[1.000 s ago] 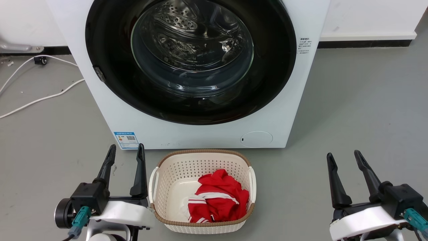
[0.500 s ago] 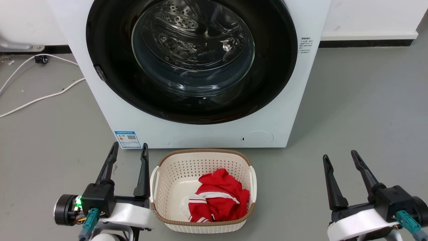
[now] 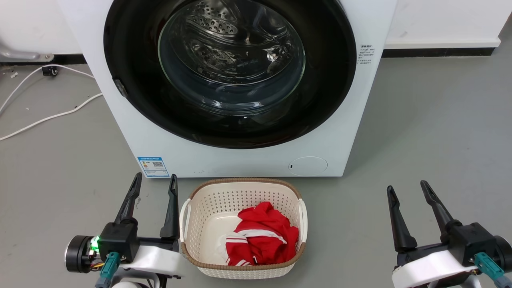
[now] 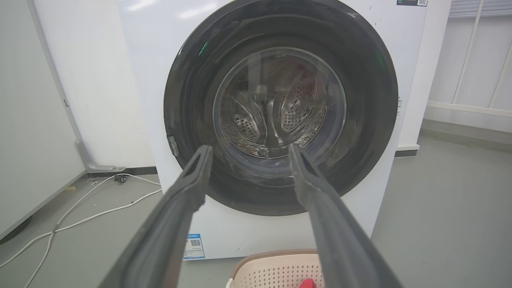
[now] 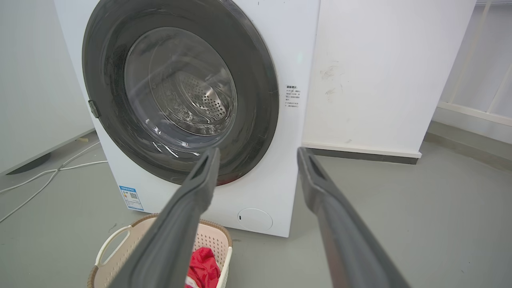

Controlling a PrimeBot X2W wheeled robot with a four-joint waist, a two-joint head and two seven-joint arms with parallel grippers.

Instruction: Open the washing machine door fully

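The white washing machine (image 3: 256, 160) stands ahead of me, and its round glossy black door (image 3: 132, 52) with the clear glass bowl lies flat against the front, shut. A small latch piece sits on the door's left rim. In the left wrist view the door (image 4: 372, 104) is straight ahead, in the right wrist view the door (image 5: 260, 80) is to the left. My left gripper (image 3: 156, 180) is open at the lower left, well short of the machine (image 4: 152, 60). Open too is my right gripper (image 3: 406, 187), low at the right, nothing between its fingers.
A cream perforated basket (image 3: 192, 224) holding a red and white garment (image 3: 260, 236) sits on the grey floor right in front of the machine, between my grippers. White cables (image 3: 48, 116) trail over the floor at the left. A white wall (image 5: 384, 72) stands right of the machine (image 5: 288, 44).
The left gripper has shifted slightly right and lower, and a green light now shows on its wrist. The right gripper has edged a little left. The door has not moved.
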